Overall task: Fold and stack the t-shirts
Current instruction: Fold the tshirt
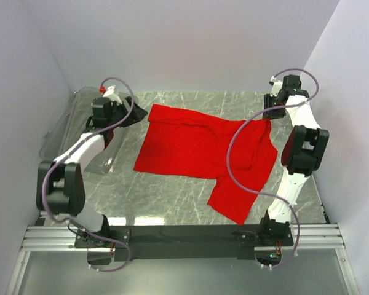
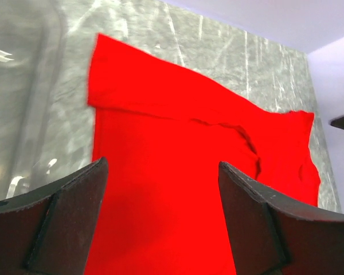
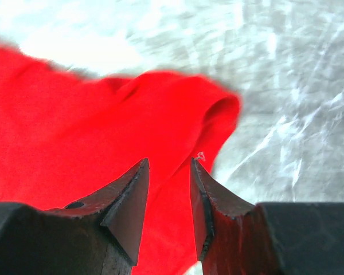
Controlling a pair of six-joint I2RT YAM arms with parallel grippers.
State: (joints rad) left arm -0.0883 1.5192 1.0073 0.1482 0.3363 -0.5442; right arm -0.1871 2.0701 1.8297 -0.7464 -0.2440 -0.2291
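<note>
You've got a grey marbled table (image 1: 172, 203) boxed in by pale walls (image 1: 190, 43), with a clear bin (image 1: 67, 132) at its left edge. The red t-shirt (image 1: 190, 144) lies spread across the middle, one flap reaching toward the near side. Your left gripper (image 2: 162, 167) hangs by the shirt's far left corner, jaws wide apart, nothing between them. Your right gripper (image 3: 169, 166) hovers over the far right corner, jaws parted a little, clamping nothing.
</note>
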